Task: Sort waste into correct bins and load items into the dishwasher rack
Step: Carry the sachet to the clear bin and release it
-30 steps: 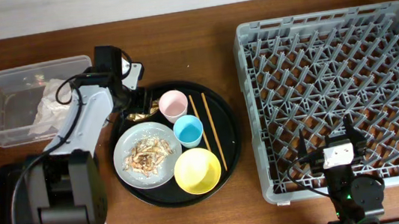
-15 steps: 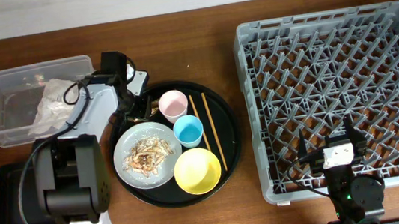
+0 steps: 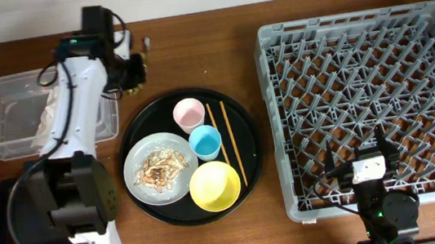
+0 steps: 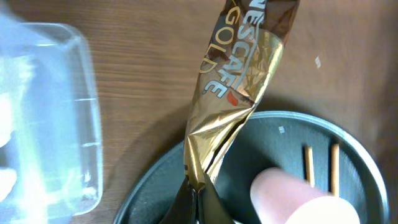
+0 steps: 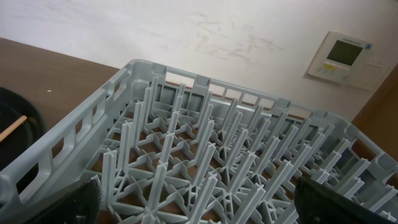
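My left gripper is shut on a gold coffee sachet wrapper, held above the table between the clear tub and the round black tray. A crumpled white napkin lies in the tub. On the round tray sit a pink cup, a light-blue cup, a yellow bowl, two chopsticks and a plate with food scraps. My right gripper stands open over the near edge of the dishwasher rack, nothing between its fingers.
A flat black tray lies at the front left, partly under the left arm's base. The rack fills the right wrist view, with a wall and a wall panel behind it. The left arm stretches over the tub's right end.
The left gripper shut on the gold wrapper at the round tray's back-left rim, then lifted it away toward the back of the table beside the tub. The right arm has not moved.
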Tool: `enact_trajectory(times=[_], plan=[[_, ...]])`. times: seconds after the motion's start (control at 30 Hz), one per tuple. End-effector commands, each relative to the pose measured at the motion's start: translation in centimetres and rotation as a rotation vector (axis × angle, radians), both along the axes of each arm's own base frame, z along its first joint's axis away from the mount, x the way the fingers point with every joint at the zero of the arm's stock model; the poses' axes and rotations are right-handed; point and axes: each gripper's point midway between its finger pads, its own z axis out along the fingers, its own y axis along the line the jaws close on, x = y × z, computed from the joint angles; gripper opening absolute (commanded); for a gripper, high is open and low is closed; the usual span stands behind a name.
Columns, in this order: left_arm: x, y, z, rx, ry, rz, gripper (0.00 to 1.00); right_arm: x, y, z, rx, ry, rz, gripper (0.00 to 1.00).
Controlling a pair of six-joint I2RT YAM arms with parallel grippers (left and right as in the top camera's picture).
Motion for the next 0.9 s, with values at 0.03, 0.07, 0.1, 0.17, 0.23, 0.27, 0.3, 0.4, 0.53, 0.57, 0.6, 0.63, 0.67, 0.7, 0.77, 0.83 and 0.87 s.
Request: enact_trajectory(times=[0.03,0.07,0.1,0.17,0.23,0.27,0.3,0.4,0.53,0.57,0.6,0.63,0.67,0.7,0.77,0.83,0.87], plan=[[0.9,8.9,0.8,-0.120,0.003,0.485,0.00,0.0,-0.1,-0.3,0.012,0.004,-0.005,0.99],[0.7,11.4,0.9,-0.124,-0.002,0.548,0.00,0.0,-0.1,-0.3,0.012,0.004,-0.005,0.99],[0.4,13.8,0.8,-0.116,-0.003,0.633,0.00,0.0,-0.1,-0.3,0.012,0.004,-0.005,0.99],[-0.5,17.7,0.8,-0.110,-0.005,0.750,0.04,0.0,-0.1,-0.3,0.012,0.004,-0.005,0.99],[-1.6,20.0,0.5,-0.111,0.013,0.803,0.16,0.0,-0.1,-0.3,0.012,0.004,-0.005,0.99],[-1.9,20.5,0.3,-0.109,0.018,0.815,0.23,0.0,-0.1,-0.3,0.012,0.004,-0.005,0.99],[-2.3,20.9,0.2,-0.107,0.028,0.824,0.24,0.0,-0.1,-0.3,0.012,0.004,-0.005,0.99],[-2.7,20.7,0.0,-0.106,0.051,0.825,0.71,0.0,-0.1,-0.3,0.012,0.004,-0.005,0.99],[-4.5,17.9,-0.1,-0.170,0.145,0.644,0.73,0.0,-0.1,-0.3,0.012,0.004,-0.005,0.99],[-4.3,17.5,1.1,-0.190,0.112,0.620,0.73,0.0,-0.1,-0.3,0.012,0.004,-0.005,0.99],[-4.3,17.3,3.5,-0.184,0.050,0.604,0.73,0.0,-0.1,-0.3,0.012,0.004,-0.005,0.99],[-4.5,17.0,5.9,-0.176,-0.009,0.588,0.73,0.0,-0.1,-0.3,0.012,0.004,-0.005,0.99],[-5.2,16.3,8.8,-0.168,-0.071,0.569,0.73,0.0,-0.1,-0.3,0.012,0.004,-0.005,0.99],[-6.1,15.1,11.0,-0.146,-0.113,0.509,0.73,0.0,-0.1,-0.3,0.012,0.004,-0.005,0.99],[-7.9,11.0,11.4,-0.134,-0.050,0.392,0.74,0.0,-0.1,-0.3,0.012,0.004,-0.005,0.99],[-9.3,6.8,10.3,-0.133,0.041,0.300,0.74,0.0,-0.1,-0.3,0.012,0.004,-0.005,0.99],[-9.9,3.6,9.4,-0.119,0.079,0.215,0.74,0.0,-0.1,-0.3,0.012,0.004,-0.005,0.99]])
